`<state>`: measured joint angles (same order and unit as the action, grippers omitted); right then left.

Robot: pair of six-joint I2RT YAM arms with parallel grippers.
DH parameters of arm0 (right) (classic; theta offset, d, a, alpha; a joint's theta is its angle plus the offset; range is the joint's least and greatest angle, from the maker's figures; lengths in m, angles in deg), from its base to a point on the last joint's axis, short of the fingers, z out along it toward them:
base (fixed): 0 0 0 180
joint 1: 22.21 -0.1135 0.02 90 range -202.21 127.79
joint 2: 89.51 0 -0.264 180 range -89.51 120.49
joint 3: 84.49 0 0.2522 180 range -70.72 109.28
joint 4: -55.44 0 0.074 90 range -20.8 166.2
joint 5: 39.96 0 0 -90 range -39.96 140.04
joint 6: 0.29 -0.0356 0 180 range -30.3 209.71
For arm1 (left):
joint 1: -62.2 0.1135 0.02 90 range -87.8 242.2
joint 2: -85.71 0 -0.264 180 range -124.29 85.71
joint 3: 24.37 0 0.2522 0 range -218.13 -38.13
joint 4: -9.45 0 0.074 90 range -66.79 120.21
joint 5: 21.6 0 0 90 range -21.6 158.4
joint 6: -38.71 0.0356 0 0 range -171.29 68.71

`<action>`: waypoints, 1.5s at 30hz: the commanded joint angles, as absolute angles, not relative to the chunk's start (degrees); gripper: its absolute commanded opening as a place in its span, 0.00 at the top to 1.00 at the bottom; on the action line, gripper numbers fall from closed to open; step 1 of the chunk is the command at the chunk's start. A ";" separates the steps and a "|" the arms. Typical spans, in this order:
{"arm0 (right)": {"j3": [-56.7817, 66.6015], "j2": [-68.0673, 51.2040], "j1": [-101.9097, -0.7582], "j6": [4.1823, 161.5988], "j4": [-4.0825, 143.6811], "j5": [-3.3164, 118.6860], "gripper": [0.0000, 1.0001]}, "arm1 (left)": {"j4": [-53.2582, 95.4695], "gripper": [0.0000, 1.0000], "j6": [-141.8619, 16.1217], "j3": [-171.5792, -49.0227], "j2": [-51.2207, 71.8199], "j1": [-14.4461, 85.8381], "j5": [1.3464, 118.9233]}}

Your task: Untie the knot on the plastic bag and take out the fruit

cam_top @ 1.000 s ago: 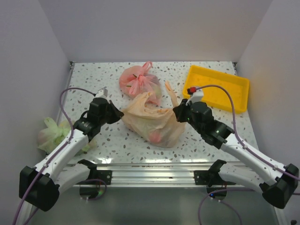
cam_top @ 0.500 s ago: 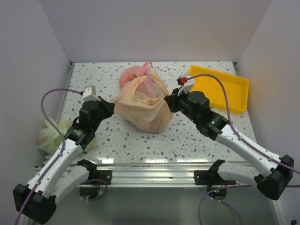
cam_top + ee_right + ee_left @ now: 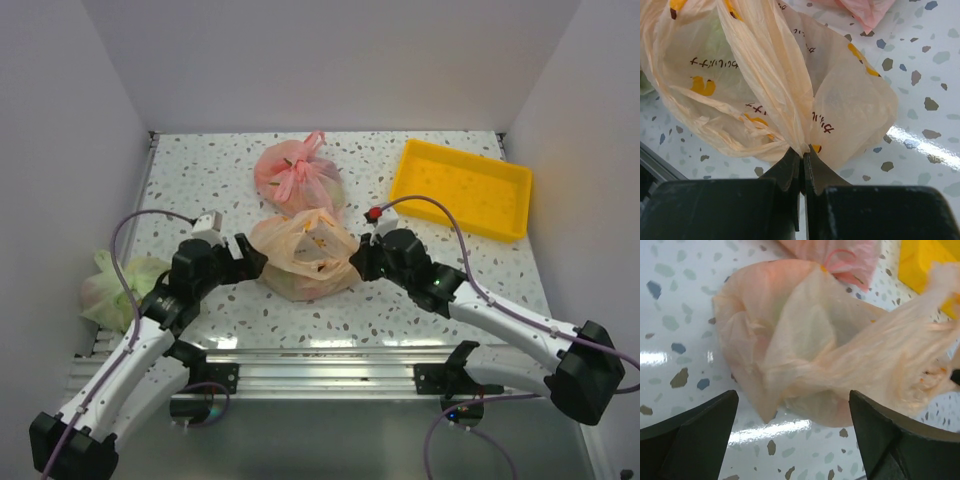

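On the worktop [image 3: 430, 285], near its middle, the plastic bag [image 3: 300, 258] sits with mouth spread, knot apparently undone; reaching in for fruit seems next. Right gripper [image 3: 802, 156] pinches bag film, shown by its wrist view; left gripper [image 3: 792, 405] gapes released, bag just ahead.

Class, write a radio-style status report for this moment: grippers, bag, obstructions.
Left gripper open beside plastic bag. Right gripper shut on its film. Pink bag close behind, not blocking.
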<state>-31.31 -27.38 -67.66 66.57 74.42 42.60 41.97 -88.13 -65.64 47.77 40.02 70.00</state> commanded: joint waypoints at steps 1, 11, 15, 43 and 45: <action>-28.63 -29.13 -68.26 66.32 74.74 43.54 0.99 | 39.55 0.00 -73.92 -74.68 45.02 40.22 58.92; -25.02 -29.83 -68.44 70.19 78.61 43.98 0.98 | 47.11 0.00 -55.08 -93.84 26.05 38.83 46.60; -24.58 -30.19 -68.44 71.07 79.22 44.33 0.98 | 49.92 0.00 -53.23 -97.10 21.03 35.40 50.80; -27.14 -31.68 -68.26 68.18 77.90 30.03 1.00 | 39.47 1.00 -79.75 -94.98 19.26 38.37 82.53; -25.91 -30.81 -68.26 67.30 77.99 23.70 1.00 | 39.12 1.00 -82.47 -95.52 20.05 38.64 85.43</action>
<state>-28.46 -31.41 -68.90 68.47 76.36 37.73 41.45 -77.03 -92.11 18.33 35.63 72.08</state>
